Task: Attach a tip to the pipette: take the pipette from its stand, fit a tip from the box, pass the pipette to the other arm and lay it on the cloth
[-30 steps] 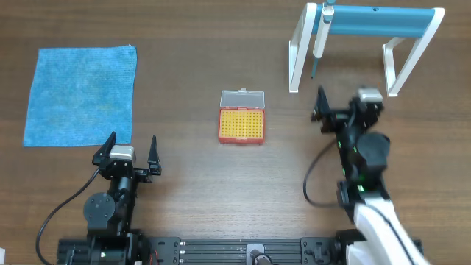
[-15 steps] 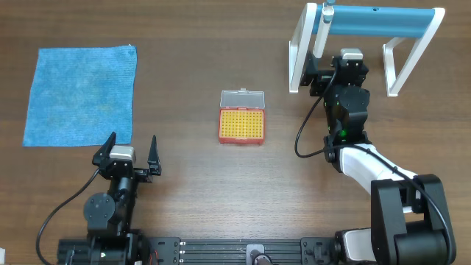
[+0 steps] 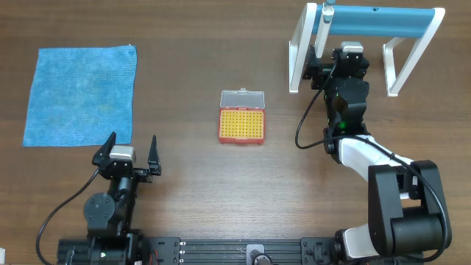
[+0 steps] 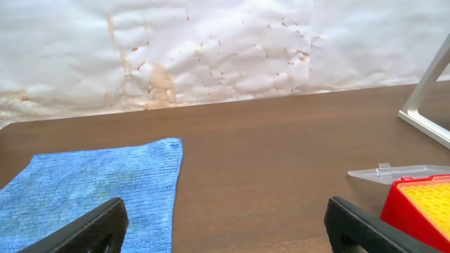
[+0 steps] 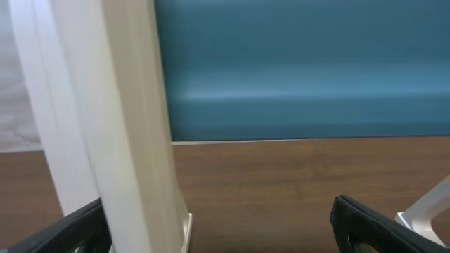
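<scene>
The right gripper (image 3: 322,65) is hovering open at the left end of the pipette stand (image 3: 383,20), where the pipette (image 3: 324,29) is hanging.

The pipette is hanging from the left end of the stand's blue bar at the far right of the table (image 3: 184,191), within the right gripper's open jaws. That gripper's fingers are spreading wide with the pipette between them, and I cannot tell whether either is touching the pipette. The left gripper (image 3: 132,142) is sitting at the near left, jaws apart and empty, just on the near side of the blue cloth (image 3: 81,96). The orange tip box (image 3: 241,126) is lying mid-table with its lid open, well apart from both grippers.
</scene>
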### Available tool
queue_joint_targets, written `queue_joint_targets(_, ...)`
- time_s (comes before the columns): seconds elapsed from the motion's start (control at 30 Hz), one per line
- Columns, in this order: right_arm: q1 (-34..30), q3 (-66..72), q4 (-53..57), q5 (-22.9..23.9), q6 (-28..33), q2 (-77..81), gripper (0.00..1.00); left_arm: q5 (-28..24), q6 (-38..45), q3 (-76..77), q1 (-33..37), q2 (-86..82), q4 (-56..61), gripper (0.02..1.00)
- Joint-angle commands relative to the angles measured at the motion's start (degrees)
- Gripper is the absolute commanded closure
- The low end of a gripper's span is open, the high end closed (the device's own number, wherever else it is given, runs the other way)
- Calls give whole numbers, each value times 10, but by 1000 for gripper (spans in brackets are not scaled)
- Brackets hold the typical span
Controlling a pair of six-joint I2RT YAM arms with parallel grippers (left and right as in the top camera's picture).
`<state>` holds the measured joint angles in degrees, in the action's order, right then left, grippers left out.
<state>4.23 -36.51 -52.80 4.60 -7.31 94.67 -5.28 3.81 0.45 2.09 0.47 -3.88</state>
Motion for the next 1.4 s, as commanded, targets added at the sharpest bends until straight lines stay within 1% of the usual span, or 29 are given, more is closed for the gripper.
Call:
queue_joint_targets(0.03,-3,-21,-5,10,8,5,25,4,-5,-1,-2,-3,-4,115)
queue_joint_targets(0.33,-3,-53,-5,10,8,40,47,4,-5,-1,-2,-3,-4,115)
queue_joint_targets(0.83,-3,-59,-10,9,8,51,53,4,-5,-1,-2,-3,-4,115)
queue_joint_targets(0.87,-3,-59,-11,9,7,51,123,4,-5,-1,-2,-3,-4,117)
queue_joint_targets(0.9,-3,-59,-12,7,7,51,283,4,-5,-1,-2,-3,-4,117)
queue_joint_targets(0.93,-3,-59,-14,7,2,51,641,4,-5,-1,-2,-3,-4,117)
queue_joint_targets(0.97,-3,-59,-17,-2,-4,51,814,4,-5,-1,-2,-3,-4,115)
queue_joint_targets(1.0,-3,-59,-20,-17,-5,51,912,4,-5,-1,-2,-3,-4,115)
queue_joint_targets(1.07,-3,-59,-27,-38,-5,51,919,4,-5,-1,-2,-3,-4,115)
queue_joint_targets(1.4,-3,-57,-26,-38,-5,37,919,4,-5,-1,-2,-3,-4,117)
